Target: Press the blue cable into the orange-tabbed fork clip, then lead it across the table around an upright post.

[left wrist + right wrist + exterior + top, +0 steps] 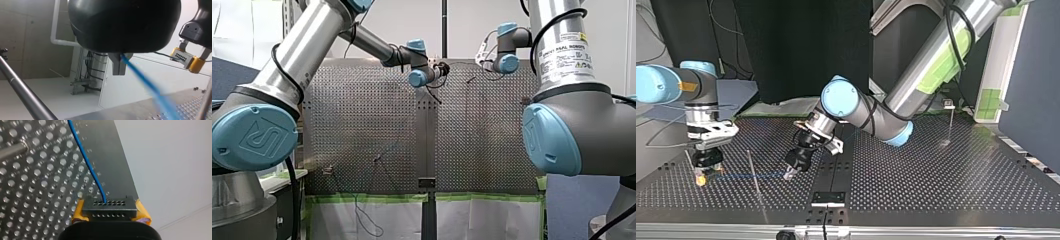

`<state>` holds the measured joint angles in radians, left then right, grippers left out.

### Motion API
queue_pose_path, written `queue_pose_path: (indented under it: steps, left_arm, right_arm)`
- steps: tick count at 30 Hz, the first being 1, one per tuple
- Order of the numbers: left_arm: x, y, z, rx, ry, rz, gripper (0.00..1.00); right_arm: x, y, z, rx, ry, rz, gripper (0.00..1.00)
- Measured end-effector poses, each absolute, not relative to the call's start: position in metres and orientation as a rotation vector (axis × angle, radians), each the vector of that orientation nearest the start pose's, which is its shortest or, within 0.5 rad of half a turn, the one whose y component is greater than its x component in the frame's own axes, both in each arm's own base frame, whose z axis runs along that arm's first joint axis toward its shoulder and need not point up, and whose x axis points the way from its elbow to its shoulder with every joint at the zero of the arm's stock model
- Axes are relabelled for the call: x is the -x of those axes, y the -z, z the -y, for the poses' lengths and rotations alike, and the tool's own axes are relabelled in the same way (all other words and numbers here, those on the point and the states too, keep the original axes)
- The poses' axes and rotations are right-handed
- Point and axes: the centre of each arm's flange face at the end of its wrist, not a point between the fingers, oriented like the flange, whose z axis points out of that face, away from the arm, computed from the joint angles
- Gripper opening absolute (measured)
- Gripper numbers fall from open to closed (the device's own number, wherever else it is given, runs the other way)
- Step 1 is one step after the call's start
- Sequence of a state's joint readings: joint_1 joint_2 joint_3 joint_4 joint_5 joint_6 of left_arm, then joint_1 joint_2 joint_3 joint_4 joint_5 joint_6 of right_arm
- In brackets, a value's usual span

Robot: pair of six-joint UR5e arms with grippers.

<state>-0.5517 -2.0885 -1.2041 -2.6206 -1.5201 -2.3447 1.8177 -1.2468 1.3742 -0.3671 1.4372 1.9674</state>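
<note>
The blue cable (751, 175) runs over the perforated table (936, 170) between my two grippers. My left gripper (790, 173) is shut on it; in its wrist view the cable (142, 80) leaves the closed metal fingers (118, 63). My right gripper (701, 176) stands at the top view's left, above the table. Its yellow pads (78, 211) are shut on a grey perforated block (110, 208), and the cable (85, 160) ends in that block. A thin upright post (754, 172) stands between the grippers, right by the cable. I cannot make out an orange-tabbed clip apart from this block.
A second thin post (951, 120) stands at the top view's far right. A black bracket (828, 197) sits at the table's near edge in the middle seam. In the left wrist view a metal rod (25, 93) slants past beside my left gripper.
</note>
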Motion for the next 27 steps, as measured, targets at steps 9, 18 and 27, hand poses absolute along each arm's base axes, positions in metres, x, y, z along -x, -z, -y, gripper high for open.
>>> queue_pose_path:
  steps: [9, 18, 27]
  left_arm:
    - [-0.555, -0.37, 0.511, 0.088, 1.157, -1.348, 0.0]
    - [-0.559, -0.367, 0.509, 0.097, 1.139, -1.337, 0.0]
    - [-0.562, -0.367, 0.506, 0.092, 1.067, -1.321, 0.04]
  right_arm:
    - [-0.286, -0.425, 0.6, -1.161, -1.862, 1.174, 0.0]
    - [-0.283, -0.397, 0.61, -1.185, -1.83, 1.219, 0.0]
    - [-0.282, -0.372, 0.61, -1.209, -1.806, 1.26, 0.0]
